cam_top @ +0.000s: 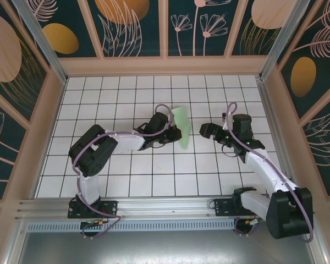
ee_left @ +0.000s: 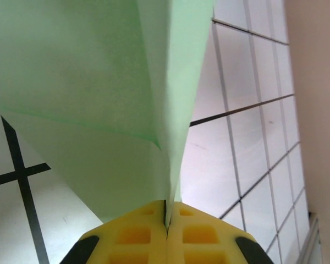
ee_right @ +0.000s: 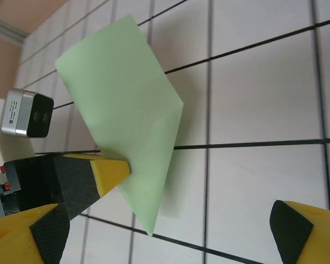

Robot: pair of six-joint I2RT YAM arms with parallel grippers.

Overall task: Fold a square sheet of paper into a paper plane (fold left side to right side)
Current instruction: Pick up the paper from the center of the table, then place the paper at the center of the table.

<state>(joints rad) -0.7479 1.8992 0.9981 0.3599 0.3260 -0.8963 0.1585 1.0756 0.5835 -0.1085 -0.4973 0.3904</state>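
Left gripper [ee_left: 166,224] clamped on the paper [ee_left: 93,93]; right gripper [cam_top: 205,131], jaws wide beside it, should take the free edge squarely, avoiding skew

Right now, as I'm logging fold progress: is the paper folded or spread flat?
Folded: the paper shows two layers meeting at a crease, pinched in the shut left end effector.

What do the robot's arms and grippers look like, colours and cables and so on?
Both the left arm and right arm pair chunky black joints with white links, and a lilac cable loops along each. The left gripper has yellow fingers with square waffle recesses; the right gripper has yellow fingers tipped with black pads.
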